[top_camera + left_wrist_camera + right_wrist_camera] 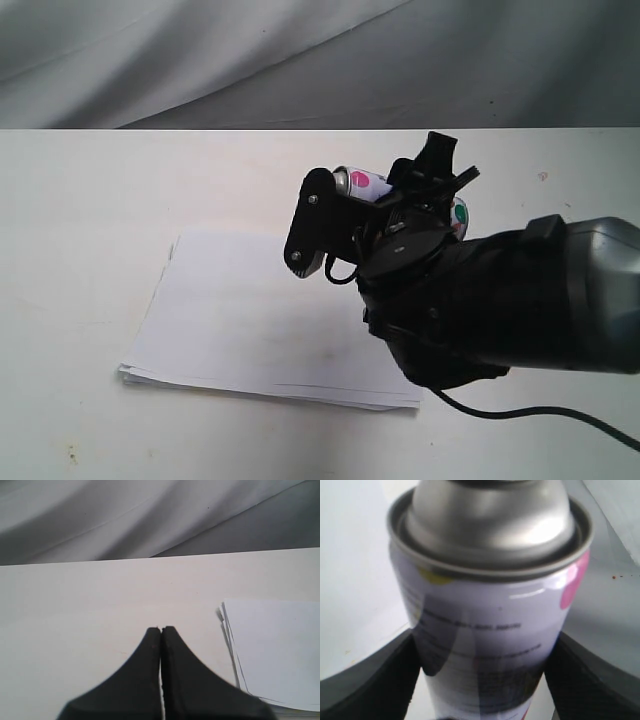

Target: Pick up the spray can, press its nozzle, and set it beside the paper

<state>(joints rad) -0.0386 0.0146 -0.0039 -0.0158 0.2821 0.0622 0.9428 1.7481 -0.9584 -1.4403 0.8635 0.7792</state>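
- Spray can [490, 615] is clamped across its label by the right tool [485, 655], with black fingers [370, 690] pressing on both sides.
- Can surface: smooth silver dome, rolled rim, glossy white label with fine print, pink and yellow dots.
- It sits tilted over the bench [80, 220], at the 1 o'clock corner of the paper [250, 320], a flat white stack.
- Left tool [161, 630]: matte black tips closed together, holding nothing.

There were one spray can [490, 605], one paper stack [250, 310], one table [80, 250] and two grippers, left gripper [161, 630] and right gripper [482, 675].
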